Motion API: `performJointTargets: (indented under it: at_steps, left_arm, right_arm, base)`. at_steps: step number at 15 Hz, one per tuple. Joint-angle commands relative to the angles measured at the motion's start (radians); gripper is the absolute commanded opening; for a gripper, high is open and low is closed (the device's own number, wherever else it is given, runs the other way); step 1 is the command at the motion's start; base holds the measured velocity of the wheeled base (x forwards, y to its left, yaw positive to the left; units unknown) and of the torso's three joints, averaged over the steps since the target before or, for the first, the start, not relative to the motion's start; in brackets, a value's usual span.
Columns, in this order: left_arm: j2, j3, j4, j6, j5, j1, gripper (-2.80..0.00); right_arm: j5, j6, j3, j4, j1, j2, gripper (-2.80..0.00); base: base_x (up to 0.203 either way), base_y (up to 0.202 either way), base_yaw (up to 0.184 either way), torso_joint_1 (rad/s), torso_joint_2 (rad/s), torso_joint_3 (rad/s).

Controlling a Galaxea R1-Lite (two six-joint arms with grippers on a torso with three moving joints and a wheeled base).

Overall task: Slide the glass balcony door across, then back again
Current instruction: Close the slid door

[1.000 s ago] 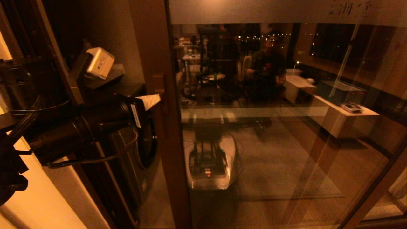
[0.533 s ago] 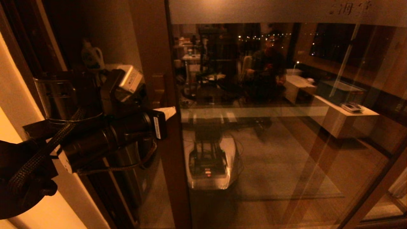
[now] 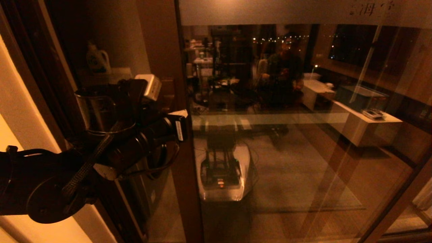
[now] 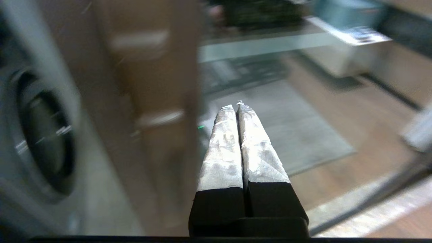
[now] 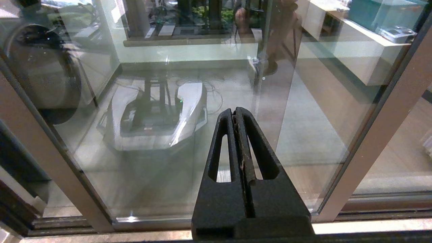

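In front of one glass balcony door (image 3: pixel 287 135), left pincer (image 3: pixel 180 114) closed.

Glass balcony door (image 3: pixel 287 135): top and bottom rails cut off by head view edges; frosted-band characters (image 3: pixel 371 8) partly cropped, unreadable. Pull handle (image 3: pixel 167 92) largely hidden behind left arm. Left wrist view: door stile (image 4: pixel 158 101) and handle motion-blurred; contact with fingers (image 4: pixel 226 148) indeterminate

glass balcony door (image 3: pixel 287 135), brown wooden frame, frosted top band, upright
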Motion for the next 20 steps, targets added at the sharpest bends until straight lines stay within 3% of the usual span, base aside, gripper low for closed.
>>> performJointTargets:
  at_steps: [1, 20]
  left_arm:
    - [0.023, 0.009, -0.006, -0.001, 0.024, 0.001, -2.8]
    - [-0.025, 0.05, -0.003, 0.003, 0.04, 0.028, -2.8]
  right_arm:
    - [0.001, 0.0, 0.0, 0.0, 0.0, 0.002, -2.8]
    - [0.0, -0.002, 0.0, -0.001, 0.0, 0.002, -2.8]
  base:
    - [0.0, 0.0, 0.0, 0.0, 0.0, 0.0]
    - [0.0, 0.0, 0.0, 0.0, 0.0, 0.0]
